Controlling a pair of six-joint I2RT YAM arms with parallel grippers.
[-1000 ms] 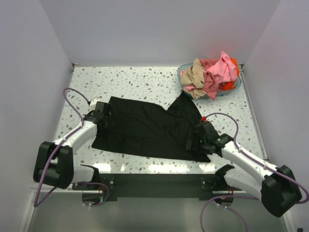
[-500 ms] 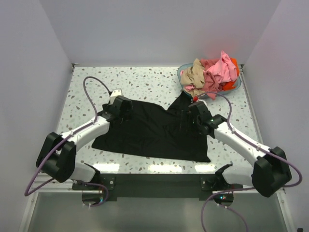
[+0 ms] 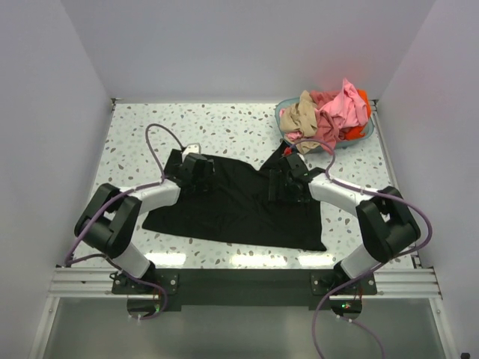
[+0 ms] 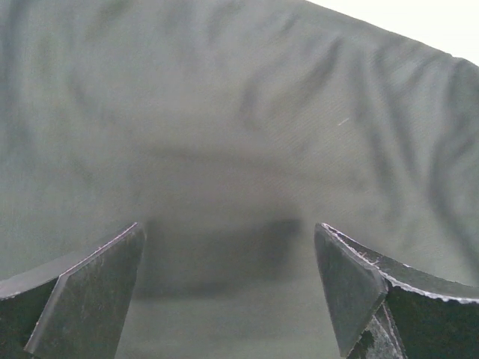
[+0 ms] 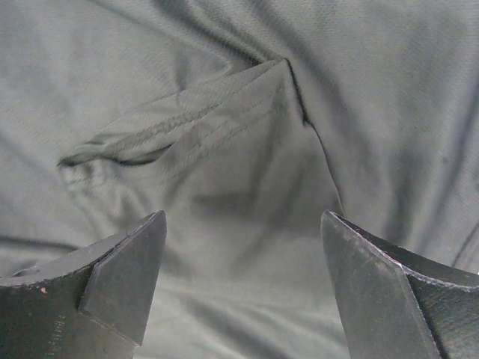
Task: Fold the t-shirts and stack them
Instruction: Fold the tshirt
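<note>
Black t-shirt [image 3: 232, 202] spread flat on the speckled surface [image 3: 150, 127], between the arms and the middle. Its long axis runs left to right, and one pointed corner of cloth reaches toward the teal basket [image 3: 287, 112] at the far right. A pink t-shirt [image 3: 344, 105], tan t-shirt [image 3: 303, 116] and orange-red t-shirt [image 3: 364, 97] lie heaped in that basket. Left jaws stand spread above the black cloth near its far left corner. Right jaws stand spread above a stitched hem fold [image 5: 187, 120] near the pointed corner. Neither pair pinches cloth. One second earlier the left jaws were at the shirt's left edge and the right jaws at its near right corner; the shirt's outline is unchanged.
</note>
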